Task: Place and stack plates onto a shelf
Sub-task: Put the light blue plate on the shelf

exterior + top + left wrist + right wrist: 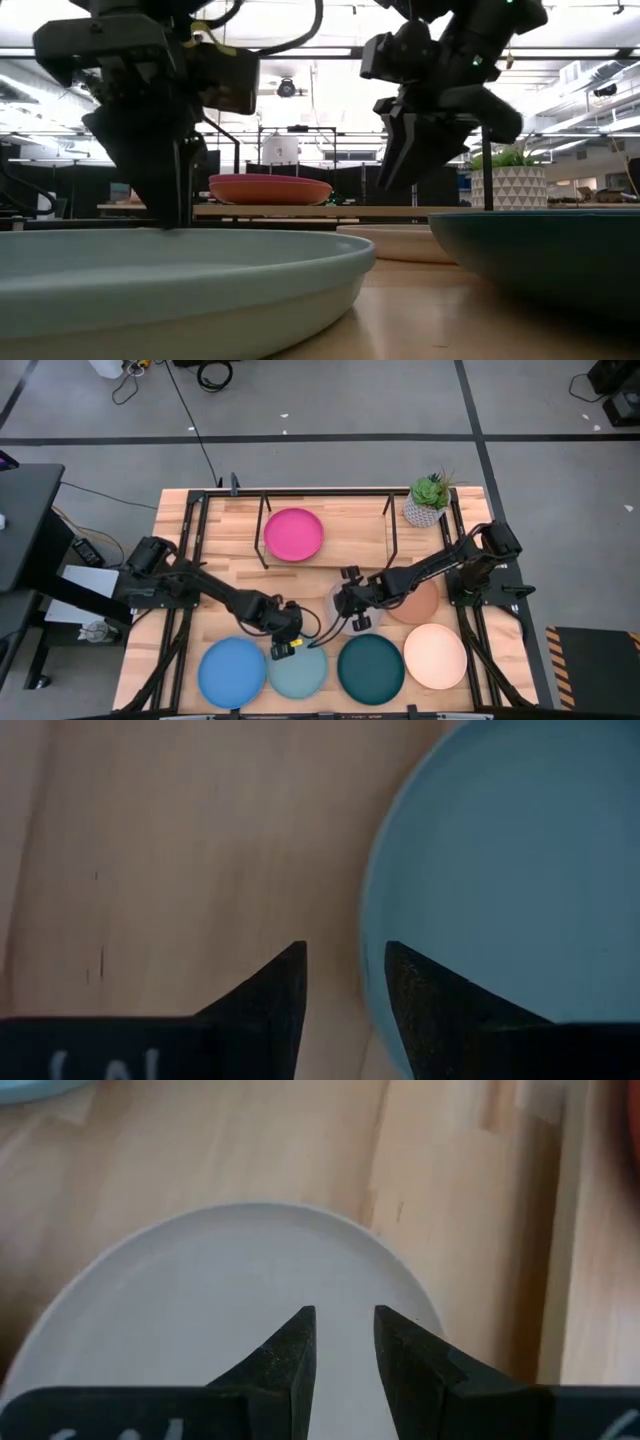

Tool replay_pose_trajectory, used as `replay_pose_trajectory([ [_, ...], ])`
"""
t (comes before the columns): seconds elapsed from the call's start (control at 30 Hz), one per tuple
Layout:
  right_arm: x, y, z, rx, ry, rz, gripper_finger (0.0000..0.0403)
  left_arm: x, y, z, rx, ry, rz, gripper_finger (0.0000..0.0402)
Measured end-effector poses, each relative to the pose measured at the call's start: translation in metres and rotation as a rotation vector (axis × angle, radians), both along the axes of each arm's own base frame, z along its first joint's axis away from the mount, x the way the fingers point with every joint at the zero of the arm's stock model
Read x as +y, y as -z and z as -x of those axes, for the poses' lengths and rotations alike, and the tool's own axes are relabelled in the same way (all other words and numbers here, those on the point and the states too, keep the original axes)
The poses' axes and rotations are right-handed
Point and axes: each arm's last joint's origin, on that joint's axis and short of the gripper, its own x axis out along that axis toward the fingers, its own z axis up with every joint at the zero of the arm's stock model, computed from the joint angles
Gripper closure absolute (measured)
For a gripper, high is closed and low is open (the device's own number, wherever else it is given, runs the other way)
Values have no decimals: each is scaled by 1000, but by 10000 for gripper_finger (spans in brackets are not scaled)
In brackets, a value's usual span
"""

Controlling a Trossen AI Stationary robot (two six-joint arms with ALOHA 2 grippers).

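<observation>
High view: a round matte magenta plate [293, 534] lies on the light wood board of the thin black-rod shelf [263, 530] at the table's far side. Nearer, smooth round plates sit in a row — blue [231, 672], pale aqua [298, 671], dark teal [370, 668], cream-peach [435, 656]. The left gripper [343, 982] straddles the pale aqua plate's rim, fingers slightly spread. The right gripper [344, 1348] hangs over a light grey plate [200, 1310] — jaws narrowly parted, holding nothing.
</observation>
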Motion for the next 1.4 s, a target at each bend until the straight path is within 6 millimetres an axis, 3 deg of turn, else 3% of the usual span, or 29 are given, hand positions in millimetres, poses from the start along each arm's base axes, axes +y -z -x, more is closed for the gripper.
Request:
replay_pose_trajectory([
  [0.43, 10, 0, 3, -20, 19, 40, 292, 14, 16, 3, -4, 48, 54, 262],
  [0.53, 10, -1, 3, -23, 31, 34, 292, 15, 16, 3, -8, 42, 42, 283],
  [0.77, 10, 0, 3, -25, 39, 31, 292, 15, 16, 2, -14, 42, 35, 379],
  [1.0, 13, -1, 4, -32, 23, 81, 292, 26, 13, -1, -20, 50, 20, 381],
  [1.17, 23, -4, 5, -29, -58, 120, 292, 41, -4, -3, -54, 65, 26, 384],
  [1.4, 52, -17, 11, -51, -290, 291, 292, 78, -47, 7, -146, 7, 79, 384],
])
